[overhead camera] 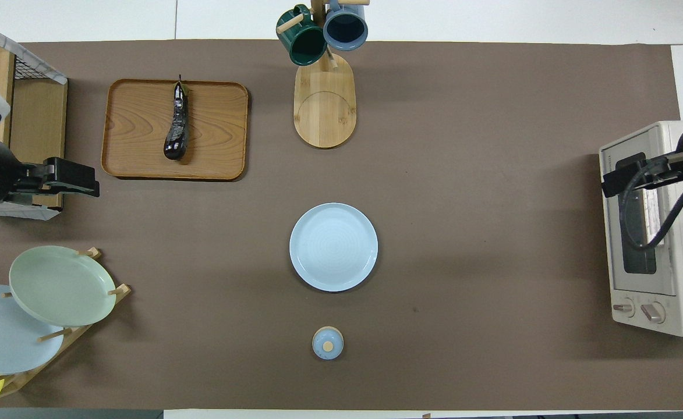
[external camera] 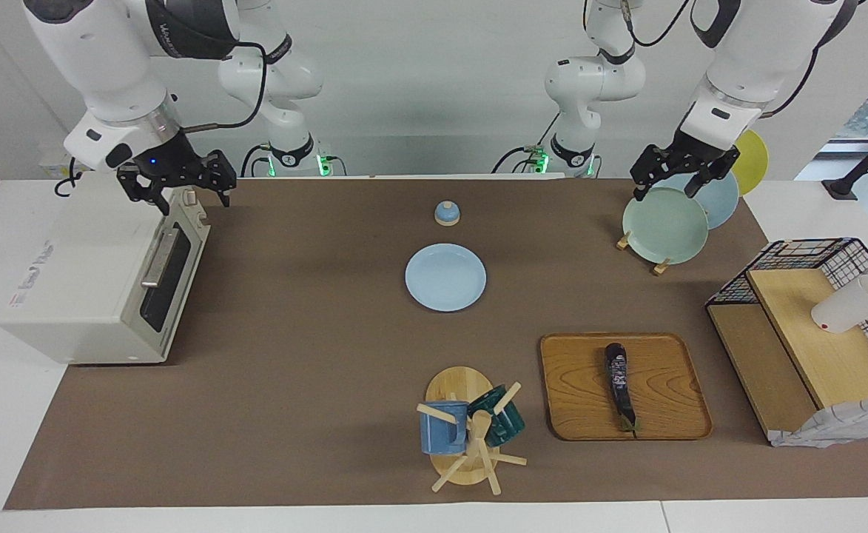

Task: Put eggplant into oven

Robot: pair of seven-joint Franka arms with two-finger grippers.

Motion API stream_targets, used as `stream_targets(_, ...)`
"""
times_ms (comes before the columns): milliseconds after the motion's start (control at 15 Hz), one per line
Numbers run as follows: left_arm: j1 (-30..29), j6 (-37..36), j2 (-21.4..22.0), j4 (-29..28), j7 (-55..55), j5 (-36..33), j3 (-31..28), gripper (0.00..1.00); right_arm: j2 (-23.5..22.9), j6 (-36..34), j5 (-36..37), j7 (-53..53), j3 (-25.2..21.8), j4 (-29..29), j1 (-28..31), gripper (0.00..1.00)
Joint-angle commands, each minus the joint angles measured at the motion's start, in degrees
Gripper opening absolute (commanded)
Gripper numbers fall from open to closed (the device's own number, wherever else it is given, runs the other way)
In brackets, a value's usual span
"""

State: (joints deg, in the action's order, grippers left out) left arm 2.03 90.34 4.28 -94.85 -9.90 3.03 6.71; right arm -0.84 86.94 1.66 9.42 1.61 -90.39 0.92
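Wooden mug tree (external camera: 470,437) aside, your task is unstarted.
Slim dark purple eggplant (external camera: 618,385) lies on the wooden tray (external camera: 574,385); the boxy white oven (external camera: 101,289) is closed; right gripper (external camera: 176,191) above it and left gripper (external camera: 670,186) over the table between the tray and plate rack both gape wide, empty.

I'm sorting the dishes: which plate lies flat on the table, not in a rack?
The light blue plate at the table's middle lies flat; the green plate and others stand in the rack.

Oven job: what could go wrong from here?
1. The oven door is shut; it must come down before the eggplant can go in.
2. The eggplant is slim and glossy on the tray; it may roll or slip when pinched.
3. The carry passes the plate and mug rack.
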Motion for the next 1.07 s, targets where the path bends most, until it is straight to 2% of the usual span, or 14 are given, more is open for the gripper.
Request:
stream_targets(0,0.5,0.7,0.3,-0.2,-0.6,0.8,-0.3,1.0,0.7,-0.9,0.0,-0.5,0.2,-0.4,0.4,1.0)
stream_targets(400,0.7,0.8,0.5,-0.4,-0.4,0.8,-0.3,1.0,0.7,-0.9,0.0,-0.5,0.3,-0.4,0.4,1.0)
stream_targets(733,0.7,5.2,0.2,-1.5,-0.6,0.8,-0.3,1.0,0.7,-0.9,0.0,-0.5,0.2,-0.4,0.4,1.0)
stream_targets(1000,0.7,7.0,-7.2,1.5,0.5,-0.3,-0.3,1.0,0.7,-0.9,0.0,-0.5,0.3,-0.4,0.4,1.0)
